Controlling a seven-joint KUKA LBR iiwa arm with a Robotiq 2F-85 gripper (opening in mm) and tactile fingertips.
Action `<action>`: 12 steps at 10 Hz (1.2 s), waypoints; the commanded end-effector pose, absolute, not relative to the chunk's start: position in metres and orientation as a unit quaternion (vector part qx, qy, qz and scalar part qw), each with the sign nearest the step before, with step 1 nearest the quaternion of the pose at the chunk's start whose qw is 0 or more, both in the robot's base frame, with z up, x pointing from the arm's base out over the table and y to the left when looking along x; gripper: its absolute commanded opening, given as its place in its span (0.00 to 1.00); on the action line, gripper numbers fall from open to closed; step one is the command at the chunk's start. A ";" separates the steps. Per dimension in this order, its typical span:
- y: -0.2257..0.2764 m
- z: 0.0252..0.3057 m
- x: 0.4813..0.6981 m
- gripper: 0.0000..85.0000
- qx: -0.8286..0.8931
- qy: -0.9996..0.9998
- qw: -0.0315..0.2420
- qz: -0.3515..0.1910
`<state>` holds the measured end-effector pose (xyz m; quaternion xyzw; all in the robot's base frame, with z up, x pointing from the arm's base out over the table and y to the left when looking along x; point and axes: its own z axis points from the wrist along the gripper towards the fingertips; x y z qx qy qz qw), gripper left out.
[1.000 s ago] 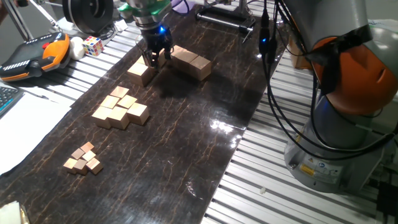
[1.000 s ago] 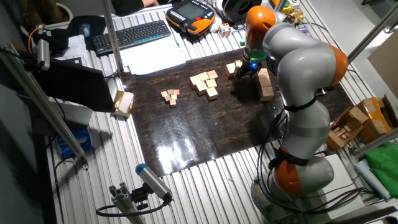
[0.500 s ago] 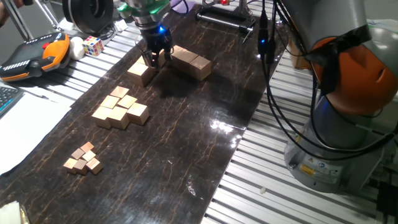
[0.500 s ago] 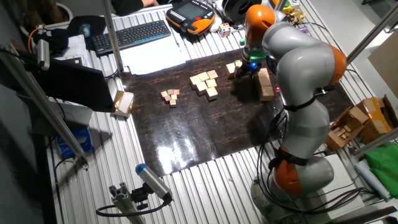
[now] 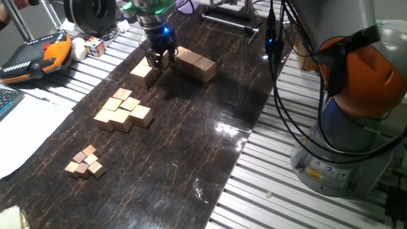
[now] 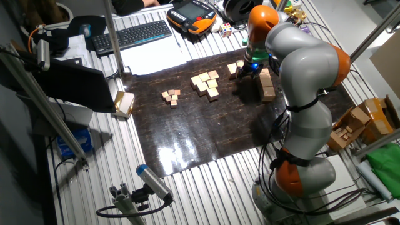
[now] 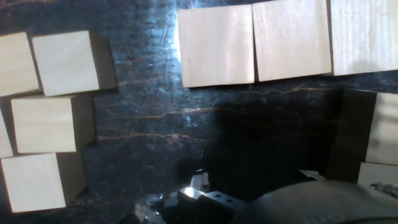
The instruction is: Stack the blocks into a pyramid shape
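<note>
A row of three large tan blocks [image 5: 196,63] lies on the dark mat [image 5: 191,140], and the hand view shows them side by side along its top edge [image 7: 291,38]. A few more large blocks [image 5: 145,73] sit just right of the row and appear at the right of the hand view [image 7: 50,123]. My gripper [image 5: 161,59] hangs low over the mat in the gap between the two groups. It is closed, with a large block between its fingers. The other fixed view shows the gripper [image 6: 250,67] beside the row [image 6: 267,84]. No block lies on another.
A cluster of medium tan cubes [image 5: 124,111] and a cluster of tiny cubes [image 5: 86,162] lie nearer on the mat. A Rubik's cube [image 5: 95,46] and an orange teach pendant [image 5: 32,57] sit off the mat at left. The arm's base [image 5: 356,114] stands at right.
</note>
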<state>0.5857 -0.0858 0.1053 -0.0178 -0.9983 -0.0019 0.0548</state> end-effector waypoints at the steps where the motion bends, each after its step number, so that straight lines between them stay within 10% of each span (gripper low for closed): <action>1: -0.086 0.105 0.586 0.85 -0.020 -0.998 0.053 -0.002; 12: -0.080 0.105 0.662 0.85 -0.037 -0.999 -0.014 0.010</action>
